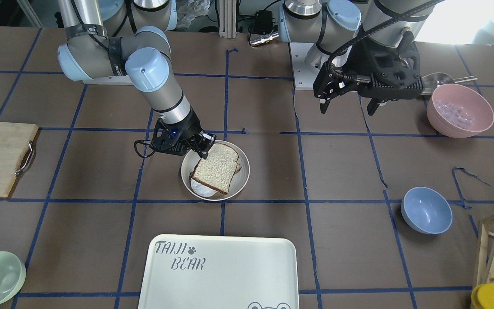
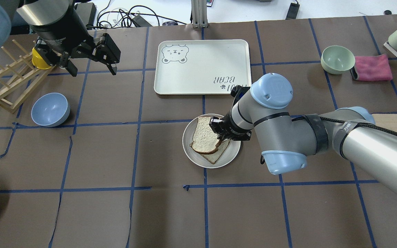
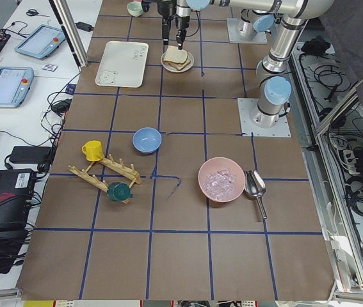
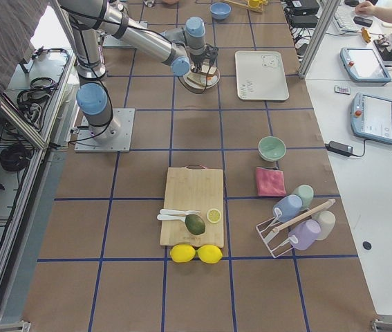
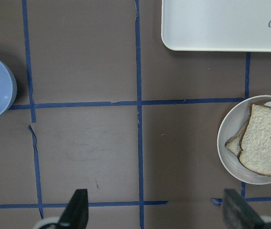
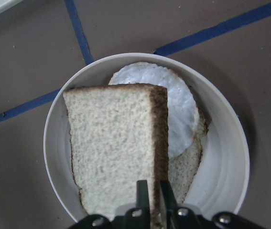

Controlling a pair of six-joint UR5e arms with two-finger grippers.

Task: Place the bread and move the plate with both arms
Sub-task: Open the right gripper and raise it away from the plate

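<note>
Right pincer (image 1: 202, 151), we find, is clamped on the crust edge of the bread (image 1: 215, 168), holding it tilted over the plate (image 1: 242, 174) at the middle of the bench (image 1: 337, 171). Left pincer (image 1: 348, 109) hangs well apart, jaws spread wide, empty. Within the plate we note a second slice (image 6: 188, 167) under a fried egg (image 6: 176, 105).

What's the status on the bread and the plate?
Right claw shut on the bread, held tilted over the plate. Left claw open, off to the side, holding nothing. Egg and another slice lie in the plate underneath.
</note>
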